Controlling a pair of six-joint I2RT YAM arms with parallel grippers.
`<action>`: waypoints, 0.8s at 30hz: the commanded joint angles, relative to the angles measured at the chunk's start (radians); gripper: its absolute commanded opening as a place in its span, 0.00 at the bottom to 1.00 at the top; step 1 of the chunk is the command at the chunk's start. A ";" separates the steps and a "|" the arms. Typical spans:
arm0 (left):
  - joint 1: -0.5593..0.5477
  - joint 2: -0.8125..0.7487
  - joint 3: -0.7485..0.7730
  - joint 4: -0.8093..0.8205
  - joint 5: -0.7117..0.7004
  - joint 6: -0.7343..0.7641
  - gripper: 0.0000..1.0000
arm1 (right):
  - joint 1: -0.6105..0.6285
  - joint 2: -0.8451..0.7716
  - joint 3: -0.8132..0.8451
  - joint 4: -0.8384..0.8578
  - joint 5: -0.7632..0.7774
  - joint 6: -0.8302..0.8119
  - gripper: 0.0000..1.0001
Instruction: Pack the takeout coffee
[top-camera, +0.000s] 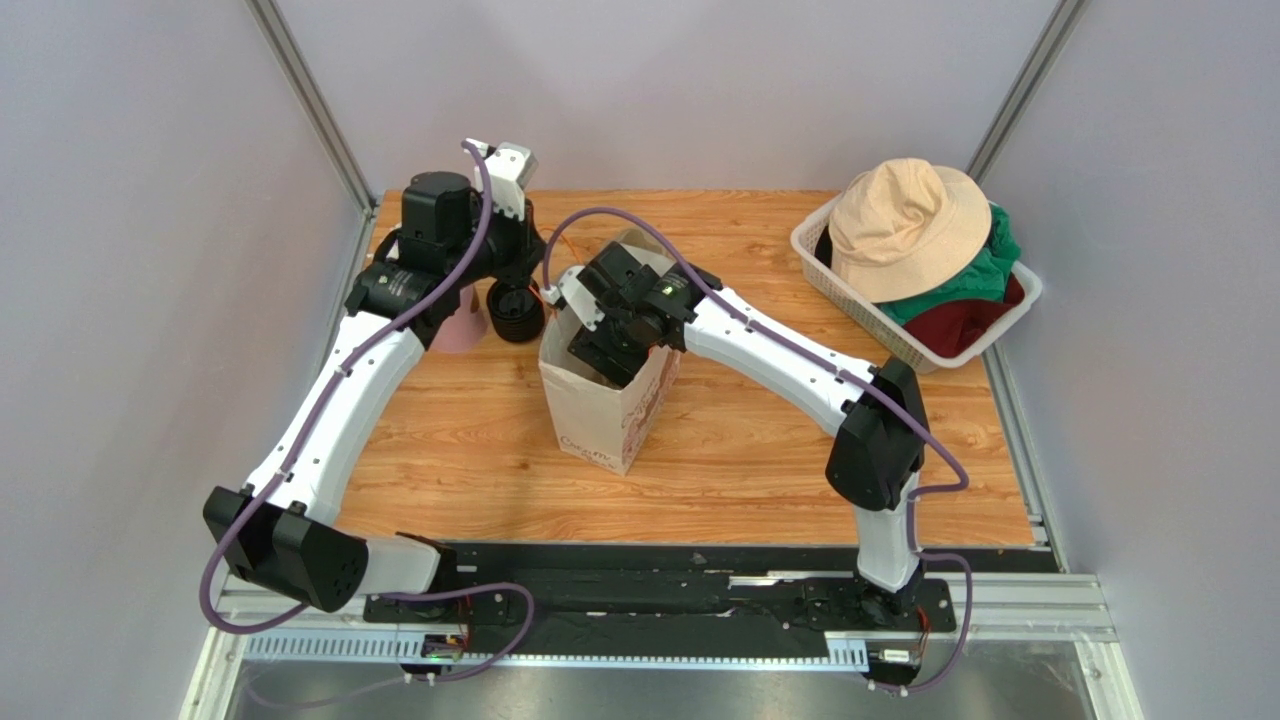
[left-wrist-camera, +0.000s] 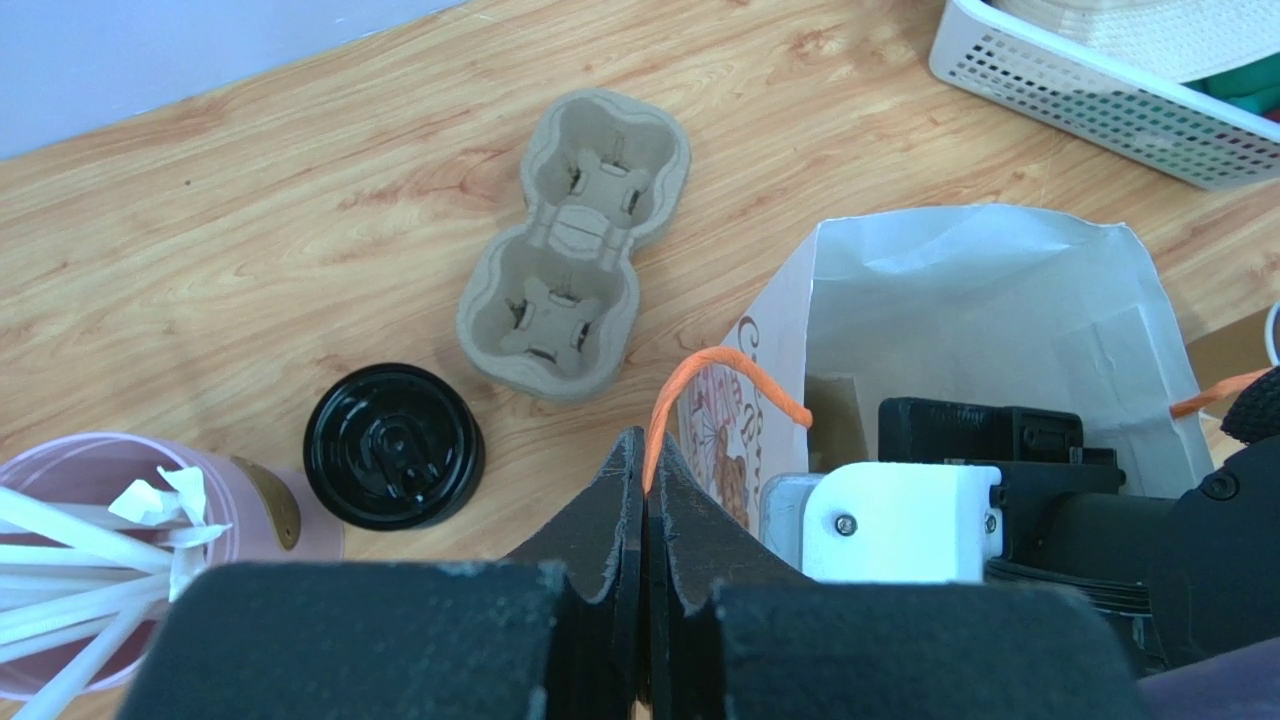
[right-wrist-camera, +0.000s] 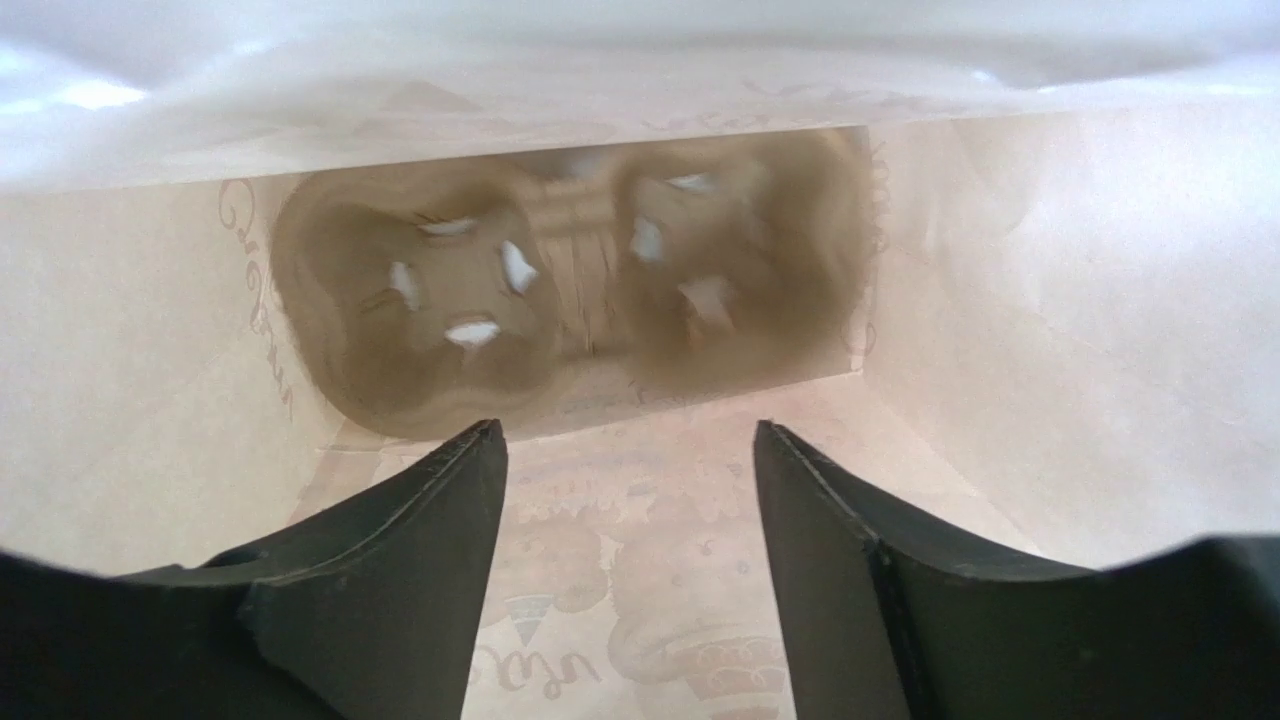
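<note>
A stack of round black cup lids stands on the table left of the white paper bag (left-wrist-camera: 977, 300), next to my left gripper (left-wrist-camera: 646, 438). That gripper is shut on the bag's orange handle (left-wrist-camera: 736, 375). In the top view the stack of lids sits just left of the bag (top-camera: 601, 405). My right gripper (right-wrist-camera: 624, 432) is down inside the bag, open, with nothing between its fingers. Beyond it, deep in the bag, lies a blurred pulp cup carrier (right-wrist-camera: 571, 300).
A second pulp carrier (left-wrist-camera: 579, 240) lies on the table behind the stack of lids. A pink cup of white straws (left-wrist-camera: 90, 525) stands at the left. A white basket (top-camera: 842, 293) with a tan hat (top-camera: 902, 225) and clothes sits at the back right.
</note>
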 joint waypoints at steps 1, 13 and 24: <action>0.000 -0.028 0.001 0.041 -0.003 -0.014 0.00 | 0.008 -0.014 0.057 -0.015 0.010 -0.014 0.68; 0.000 -0.027 0.001 0.041 -0.002 -0.010 0.00 | 0.007 -0.098 0.174 -0.042 0.044 -0.047 0.86; 0.000 -0.016 0.005 0.039 0.001 -0.004 0.00 | 0.007 -0.330 0.183 0.089 0.033 -0.179 0.89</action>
